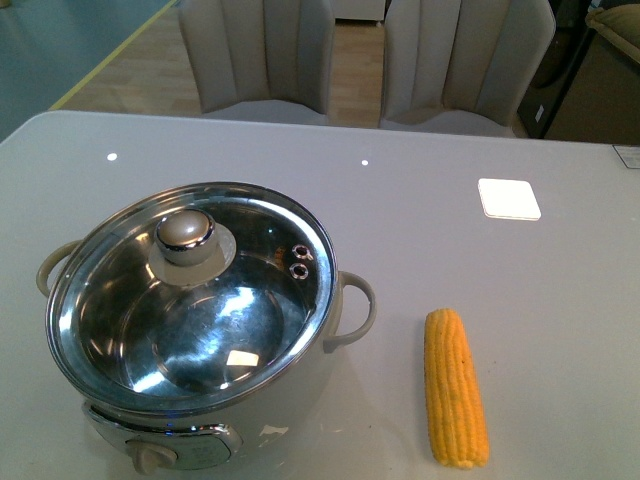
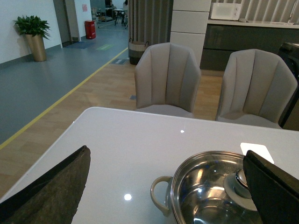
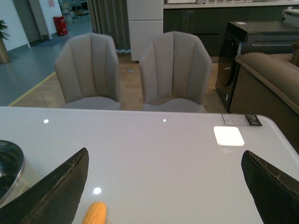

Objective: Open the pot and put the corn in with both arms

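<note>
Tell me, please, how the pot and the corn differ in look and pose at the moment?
The pot is round, cream-white and shiny steel; the corn is long, slim and yellow-orange. The pot stands upright with its glass lid on; the corn lies flat on its side. The pot is clearly bulkier than the corn. Both rest on the pale table, apart from each other.

You have a grey table (image 1: 560, 300) reflecting a white square light (image 1: 509, 198). Behind it stand a beige chair (image 1: 256, 50) and its twin (image 1: 465, 55). A potted plant (image 2: 32, 29) stands far off.
</note>
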Controlling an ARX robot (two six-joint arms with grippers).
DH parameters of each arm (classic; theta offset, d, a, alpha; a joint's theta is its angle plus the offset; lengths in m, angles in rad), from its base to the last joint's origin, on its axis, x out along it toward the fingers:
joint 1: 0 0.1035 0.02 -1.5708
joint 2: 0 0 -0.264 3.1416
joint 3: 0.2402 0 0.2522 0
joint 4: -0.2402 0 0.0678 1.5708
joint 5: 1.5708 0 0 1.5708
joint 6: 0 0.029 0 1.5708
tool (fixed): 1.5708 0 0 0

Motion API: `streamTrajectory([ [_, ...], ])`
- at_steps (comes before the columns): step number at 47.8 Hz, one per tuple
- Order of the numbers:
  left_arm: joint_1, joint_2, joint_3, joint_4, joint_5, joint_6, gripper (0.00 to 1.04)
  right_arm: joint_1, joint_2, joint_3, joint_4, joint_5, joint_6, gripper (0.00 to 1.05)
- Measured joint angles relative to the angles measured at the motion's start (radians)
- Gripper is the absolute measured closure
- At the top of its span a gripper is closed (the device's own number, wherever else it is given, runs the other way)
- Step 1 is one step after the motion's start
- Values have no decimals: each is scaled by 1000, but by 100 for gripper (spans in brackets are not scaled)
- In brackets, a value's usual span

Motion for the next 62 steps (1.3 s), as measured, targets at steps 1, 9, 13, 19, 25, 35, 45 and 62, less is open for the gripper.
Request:
streamTrajectory([
  [1,0,0,0,0,0,0,7,0,0,0,0,0,0,9],
  [9,0,0,0,0,0,0,7,0,0,0,0,0,0,9],
  [13,0,0,0,0,0,0,7,0,0,0,0,0,0,9],
  [19,0,0,0,0,0,0,7,0,0,0,0,0,0,9],
  [25,0,0,0,0,0,0,7,0,0,0,0,0,0,9],
  [35,0,0,0,0,0,0,7,0,0,0,0,0,0,9],
  [45,0,0,0,0,0,0,7,0,0,0,0,0,0,9],
  [62,-72,283,164,-343,-215,-210,7,0,-1,0,0,-1,0,9],
])
